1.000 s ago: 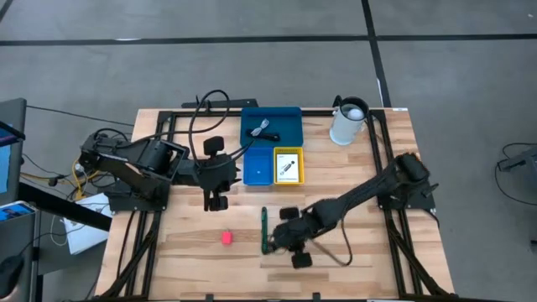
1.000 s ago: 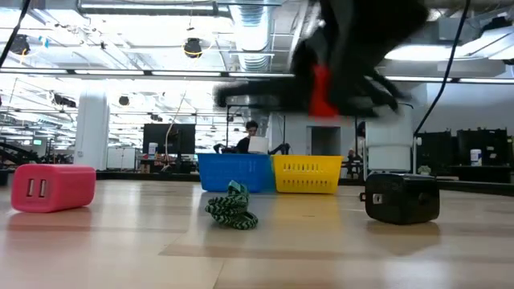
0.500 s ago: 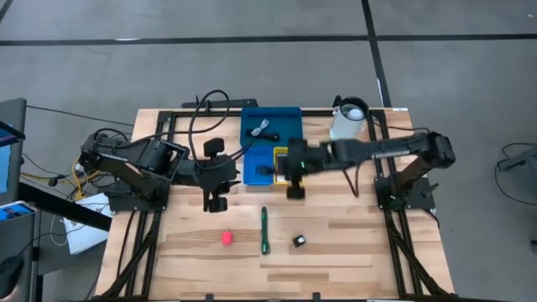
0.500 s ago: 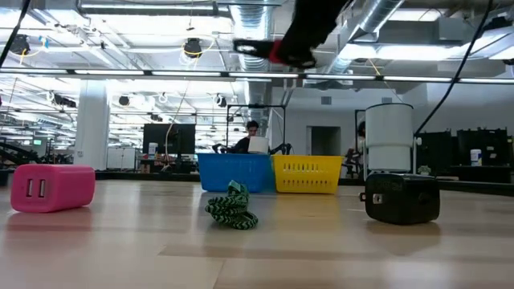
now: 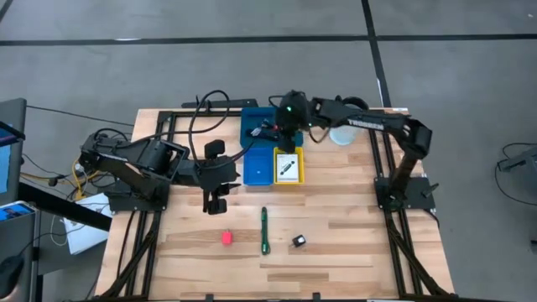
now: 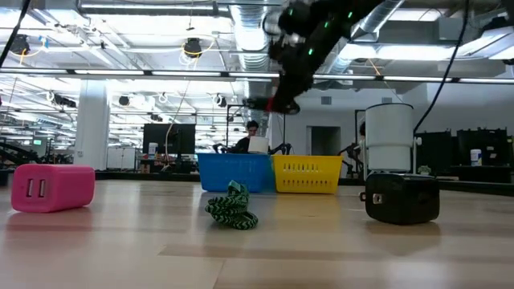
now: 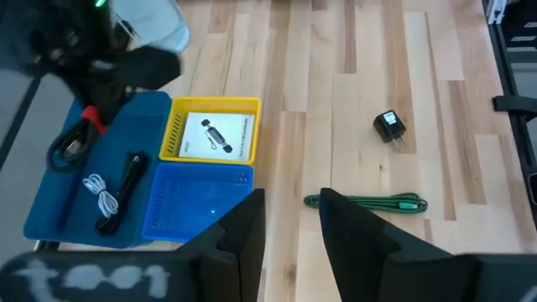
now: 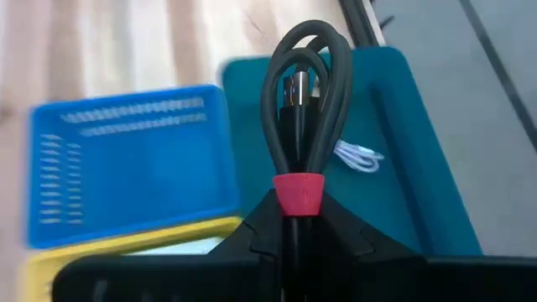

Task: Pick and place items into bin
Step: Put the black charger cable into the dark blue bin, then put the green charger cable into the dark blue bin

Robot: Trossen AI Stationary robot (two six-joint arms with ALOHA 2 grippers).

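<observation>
Pale wood planks make up the desk (image 5: 352,226), ringed by black framing. At twelve o'clock sits the plastic bin (image 5: 289,117); above its wide blue tray the right gripper (image 5: 284,132) has its jaws clamped on a looped black cable (image 8: 304,109) with a red band. Beside it stands a white pitcher (image 5: 347,124). The yellow square bin (image 7: 211,137) holds a printed card (image 7: 218,134), its writing unreadable. The left gripper (image 5: 218,200) waits at nine o'clock, jaws slightly apart. Toward six o'clock lie a green cable (image 5: 263,230), a pink block (image 5: 226,238) and a black piece (image 5: 299,242).

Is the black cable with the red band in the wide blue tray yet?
Not yet. The right tool grips the black cable, hanging above the wide blue tray, where a white cord already lies.
</observation>
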